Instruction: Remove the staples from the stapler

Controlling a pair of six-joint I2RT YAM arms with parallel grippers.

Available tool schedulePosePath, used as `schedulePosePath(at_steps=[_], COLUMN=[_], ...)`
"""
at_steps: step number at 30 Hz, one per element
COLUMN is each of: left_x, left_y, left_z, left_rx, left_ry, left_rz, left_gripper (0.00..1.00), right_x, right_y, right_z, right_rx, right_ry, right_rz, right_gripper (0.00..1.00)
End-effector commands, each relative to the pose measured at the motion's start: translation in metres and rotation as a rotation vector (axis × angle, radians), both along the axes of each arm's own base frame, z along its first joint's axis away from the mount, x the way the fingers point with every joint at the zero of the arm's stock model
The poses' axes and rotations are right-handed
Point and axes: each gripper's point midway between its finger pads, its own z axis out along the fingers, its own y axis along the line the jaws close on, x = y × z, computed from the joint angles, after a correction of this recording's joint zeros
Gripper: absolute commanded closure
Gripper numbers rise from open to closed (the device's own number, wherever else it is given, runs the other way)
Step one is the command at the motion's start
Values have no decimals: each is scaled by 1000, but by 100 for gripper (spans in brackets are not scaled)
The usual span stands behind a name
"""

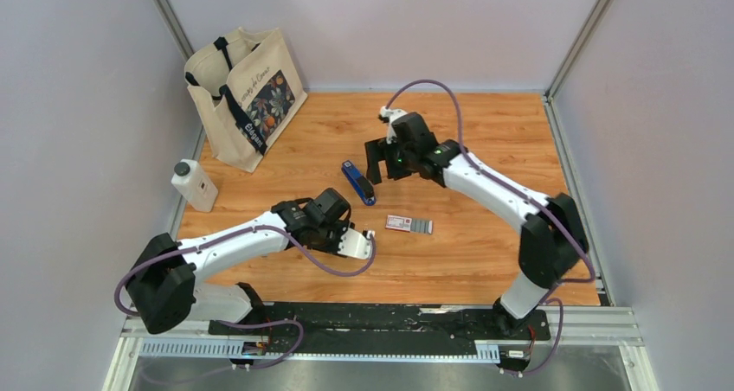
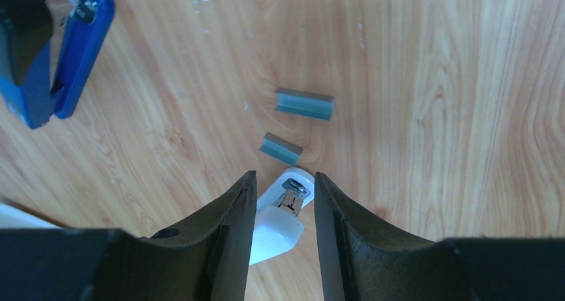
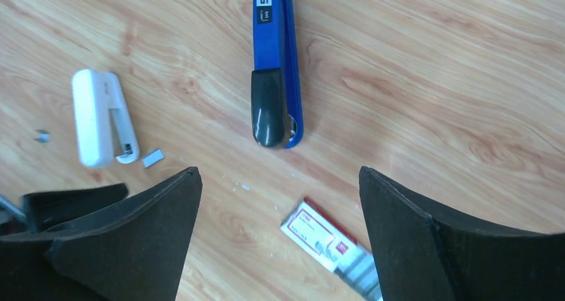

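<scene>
The blue stapler (image 1: 357, 182) with a dark end lies closed on the wooden table, mid-table; it also shows in the right wrist view (image 3: 274, 68) and the left wrist view (image 2: 63, 54). My right gripper (image 1: 378, 168) (image 3: 278, 174) is wide open and empty, hovering just behind the stapler's dark end. My left gripper (image 1: 339, 233) (image 2: 283, 179) is open, its fingers either side of a small white stapler (image 2: 288, 211) (image 3: 100, 118) lying on the table. Two short grey staple strips (image 2: 304, 104) (image 2: 280, 148) lie just ahead of it.
A red-and-white staple box (image 1: 408, 225) (image 3: 320, 233) lies open with staples showing, right of the left gripper. A canvas tote bag (image 1: 245, 97) stands at the back left. A white bottle (image 1: 194, 184) stands at the left edge.
</scene>
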Motion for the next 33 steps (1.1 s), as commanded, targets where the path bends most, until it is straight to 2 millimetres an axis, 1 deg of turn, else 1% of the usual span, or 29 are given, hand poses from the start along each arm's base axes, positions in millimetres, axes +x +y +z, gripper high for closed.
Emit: schedulePosePath(at_steps=[1, 2, 3, 5, 6, 8, 9, 10, 11, 12, 13, 14, 16, 21, 28, 29, 30, 31, 33], left_x=[4, 1, -2, -4, -6, -7, -7, -7, -5, -5, -3, 0, 1, 0, 2, 2, 2, 2, 4], left_y=[-5, -6, -11, -15, -19, -26, -28, -30, -32, -32, -31, -30, -28, -22, -31, -32, -34, -34, -38], left_z=[-7, -12, -16, -21, -25, -25, -28, -29, -30, -33, -34, -33, -34, -39, -42, -43, -44, -45, -44], left_rx=[74, 85, 98, 111, 115, 111, 117, 119, 121, 137, 151, 171, 201, 247, 245, 247, 243, 247, 237], left_ry=[-79, -76, -79, -80, -79, -80, -75, -75, -80, -82, -89, -103, -105, -104, -121, -117, -123, -121, -132], left_rz=[-151, -168, -205, -232, -252, -267, -278, -285, -290, -312, -323, -330, -360, -427, -440, -446, -448, -453, -447], left_gripper=[54, 54, 54, 53, 53, 52, 52, 51, 51, 50, 50, 50, 50, 48, 47, 41, 39, 13, 12], right_x=[-3, -11, -16, -22, -31, -36, -41, -42, -43, -45, -47, -48, -50, -54, -53, -53, -53, -53, -54], right_y=[-15, -25, -30, -38, -44, -47, -51, -54, -56, -58, -60, -61, -64, -66, -66, -67, -68, -68, -69], right_z=[45, 28, 36, 33, 28, 30, 27, 26, 31, 30, 26, 29, 27, 26, 31, 33, 33, 33, 33], right_rx=[181, 166, 182, 186, 193, 208, 209, 209, 221, 218, 216, 222, 223, 237, 250, 253, 252, 252, 253], right_ry=[-101, -70, -88, -95, -85, -96, -93, -97, -112, -114, -110, -121, -124, -122, -131, -133, -134, -134, -133], right_rz=[-84, -101, -110, -129, -137, -148, -157, -166, -172, -170, -174, -174, -177, -178, -174, -176, -176, -176, -179], right_gripper=[8, 8, 8, 8, 7, 6, 5, 5, 5, 4, 4, 4, 3, 2, 2, 2, 2, 2, 2])
